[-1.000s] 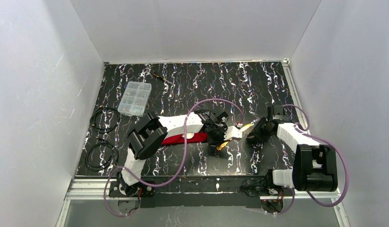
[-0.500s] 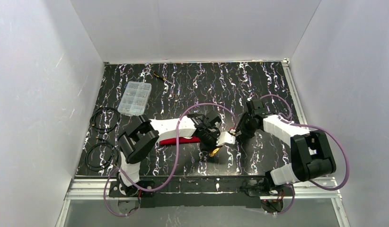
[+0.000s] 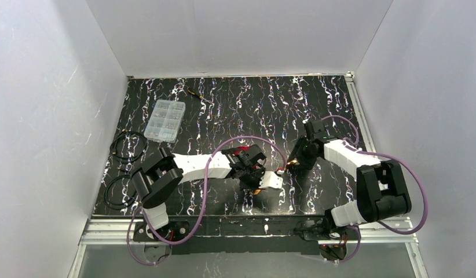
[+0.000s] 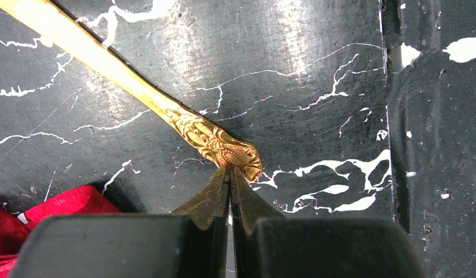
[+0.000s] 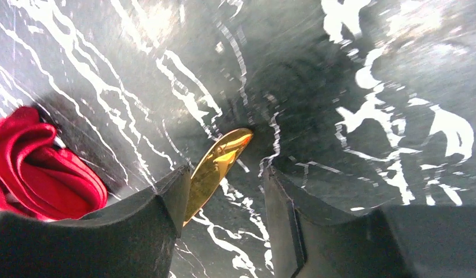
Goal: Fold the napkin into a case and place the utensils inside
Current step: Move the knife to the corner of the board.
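The gold utensil [image 4: 215, 139] lies on the black marbled table, its ornate handle end toward my left gripper [image 4: 230, 169]. That gripper is shut, and its tips touch the very end of the handle without closing round it. The utensil's smooth other end [image 5: 215, 165] sits between the fingers of my right gripper [image 5: 224, 185]. The right gripper is open, and the gold end leans against one finger [image 5: 175, 194] only. The bunched red napkin [image 5: 41, 168] lies just beside it, and its edge [image 4: 33, 214] shows next to the left gripper. From above, both grippers [image 3: 262, 186] [image 3: 292, 164] meet mid-table, with the left arm over most of the napkin.
A clear compartment box [image 3: 164, 120] stands at the back left. Two black cable loops [image 3: 128, 146] [image 3: 121, 190] lie along the left edge. A thin black-and-yellow tool [image 3: 196, 94] rests near the back wall. White walls enclose the table on three sides.
The left arm swung toward the near edge and now covers the napkin. The right gripper followed it leftward and its jaws widened around the gold end.
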`<move>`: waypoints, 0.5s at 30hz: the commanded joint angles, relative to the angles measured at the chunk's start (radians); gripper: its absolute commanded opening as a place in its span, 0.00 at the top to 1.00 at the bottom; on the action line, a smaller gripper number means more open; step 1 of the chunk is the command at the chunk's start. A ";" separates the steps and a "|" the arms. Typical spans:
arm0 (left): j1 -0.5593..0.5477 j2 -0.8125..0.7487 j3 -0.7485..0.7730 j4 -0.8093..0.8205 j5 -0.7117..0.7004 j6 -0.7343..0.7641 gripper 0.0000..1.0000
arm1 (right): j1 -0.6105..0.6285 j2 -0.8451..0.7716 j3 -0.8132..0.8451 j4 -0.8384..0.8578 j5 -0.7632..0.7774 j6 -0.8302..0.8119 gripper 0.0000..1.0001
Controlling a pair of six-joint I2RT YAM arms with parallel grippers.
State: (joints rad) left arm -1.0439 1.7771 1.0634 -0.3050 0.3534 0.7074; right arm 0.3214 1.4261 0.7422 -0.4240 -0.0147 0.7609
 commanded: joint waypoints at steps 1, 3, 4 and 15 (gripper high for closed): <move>-0.005 0.083 -0.076 -0.120 -0.121 0.022 1.00 | -0.108 -0.027 -0.025 0.030 -0.094 -0.087 0.41; -0.006 0.085 -0.075 -0.119 -0.123 0.027 1.00 | -0.161 -0.017 -0.050 0.048 -0.147 -0.127 0.39; -0.007 0.087 -0.075 -0.119 -0.123 0.030 1.00 | -0.189 -0.012 -0.069 0.067 -0.185 -0.144 0.39; -0.008 0.116 -0.065 -0.122 -0.139 0.062 1.00 | -0.267 0.123 -0.226 0.382 -0.431 -0.112 0.39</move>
State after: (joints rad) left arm -1.0542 1.7790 1.0649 -0.3031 0.3347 0.7338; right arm 0.0475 1.4826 0.6052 -0.0853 -0.4808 0.6811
